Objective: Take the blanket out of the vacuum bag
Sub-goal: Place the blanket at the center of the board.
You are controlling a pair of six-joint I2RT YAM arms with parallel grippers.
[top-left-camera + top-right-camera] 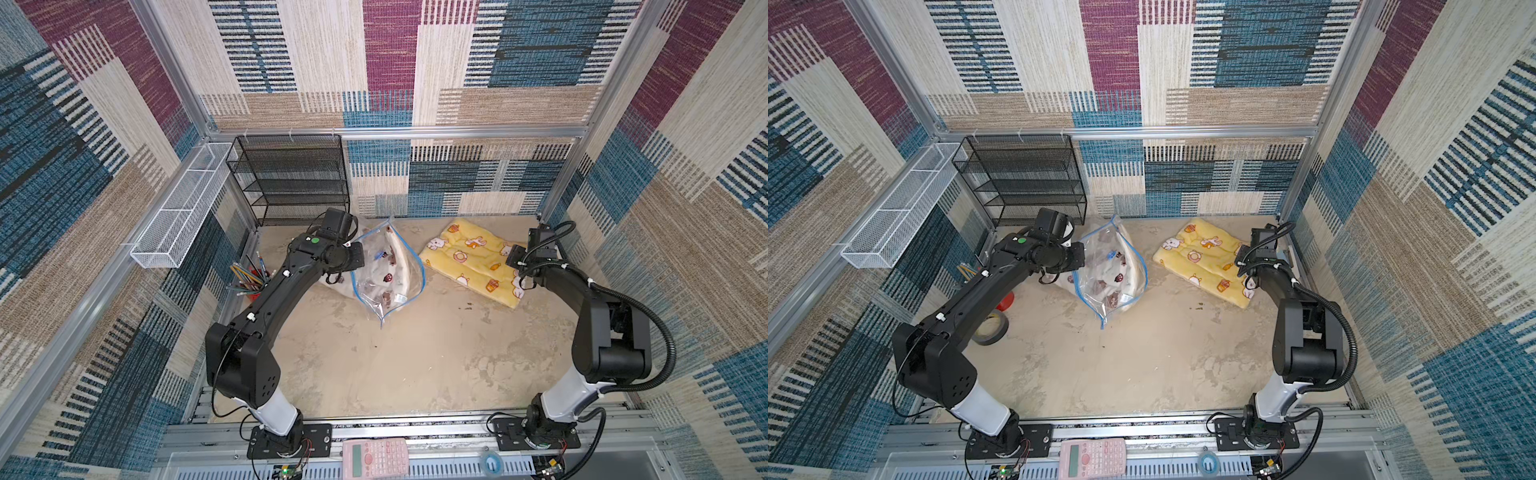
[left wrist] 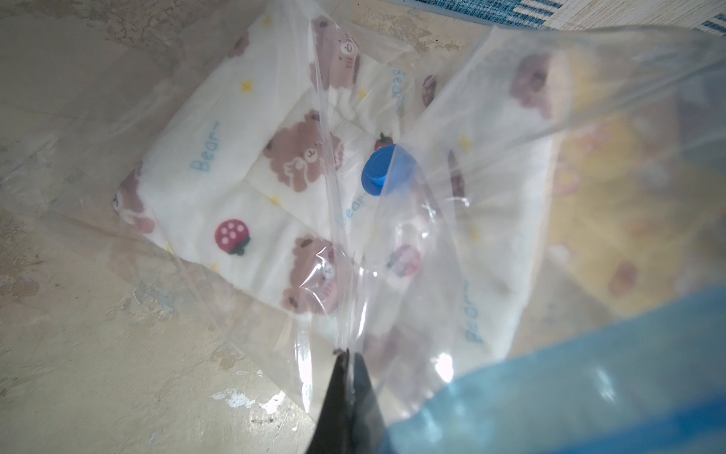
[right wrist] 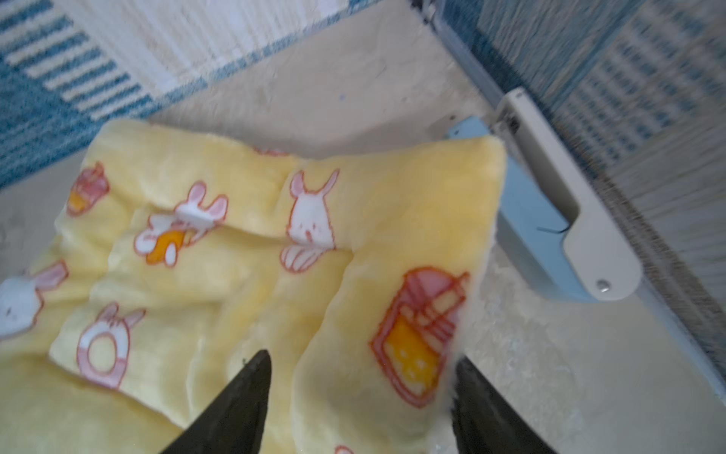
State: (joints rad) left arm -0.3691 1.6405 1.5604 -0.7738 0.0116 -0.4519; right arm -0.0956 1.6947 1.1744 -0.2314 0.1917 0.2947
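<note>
Tabletop (image 1: pixel 415 353) seen from above, with twelve o'clock at the back wall and my two arm bases at six. The vacuum bag (image 1: pixel 374 291) lies near twelve o'clock, clear and crinkled, puffed up rather than flat. A white blanket (image 2: pixel 243 188) printed with brown bears sits folded inside it, beside the round blue valve cap (image 2: pixel 379 173). A yellow blanket (image 1: pixel 469 257) with rabbits lies outside the bag at about two o'clock, close beside it.

My left claw (image 2: pixel 347 355) is closed, pinching a thin ridge of the bag's clear film at the bag's nine o'clock side. My right claw (image 3: pixel 362 357) is open over the three o'clock end of the yellow blanket, jaws spread with a corner of fleece between them. I cannot tell whether either tip touches it.

My reading is that the yellow blanket is out and the white one is not.

Risks I see from here:
- The left pinch holds only slick film. A pull on the white blanket could slide it free, and the whole bag would drag along.
- The blue zip strip (image 2: pixel 589 373) may catch the fold as it comes out.
- Fleece could snag on a right tip if I lift away, shifting the yellow blanket.
</note>
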